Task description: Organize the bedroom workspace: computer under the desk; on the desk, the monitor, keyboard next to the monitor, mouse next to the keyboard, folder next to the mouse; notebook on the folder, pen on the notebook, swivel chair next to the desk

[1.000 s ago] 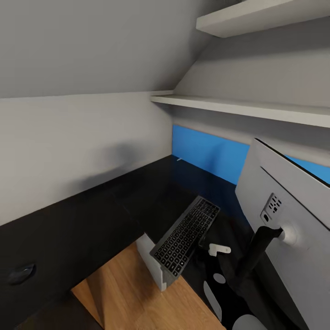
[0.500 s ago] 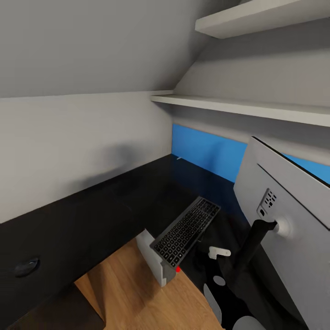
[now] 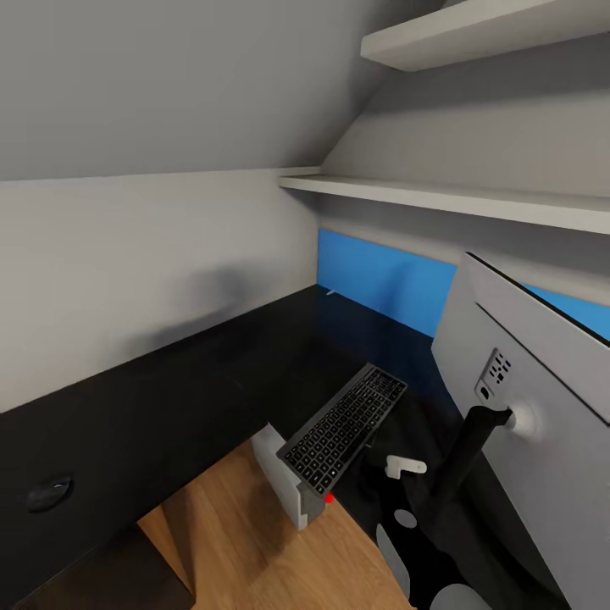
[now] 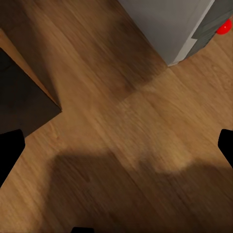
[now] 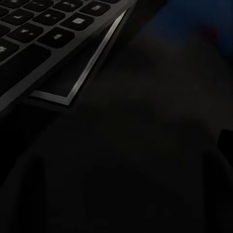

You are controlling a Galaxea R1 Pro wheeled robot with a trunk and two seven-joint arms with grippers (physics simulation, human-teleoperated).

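The desk (image 3: 169, 398) has a glossy black top and a blue back panel. The monitor (image 3: 542, 398) stands at the right with its grey back toward me. The keyboard (image 3: 343, 428) lies tilted, its low end at the desk edge above the white computer (image 3: 284, 487). At the far left of the desk sits the mouse (image 3: 47, 491). My left gripper (image 4: 116, 150) is open above wooden floor, near the computer's corner (image 4: 170, 29) and the keyboard's corner (image 4: 213, 22). My right gripper (image 5: 116, 145) hovers open over the dark desk top beside the keyboard (image 5: 43, 34).
Two white wall shelves (image 3: 440, 199) hang above the desk under a sloping ceiling. Wooden floor (image 3: 246, 542) shows in the desk's inner corner. A dark drawer unit (image 4: 19, 97) stands on the floor near my left gripper. My right arm (image 3: 407, 542) crosses in front of the monitor stand.
The whole view shifted slightly a second ago, so the camera moved. A red dot now shows at the keyboard's low corner. Nothing differs over the last half second.
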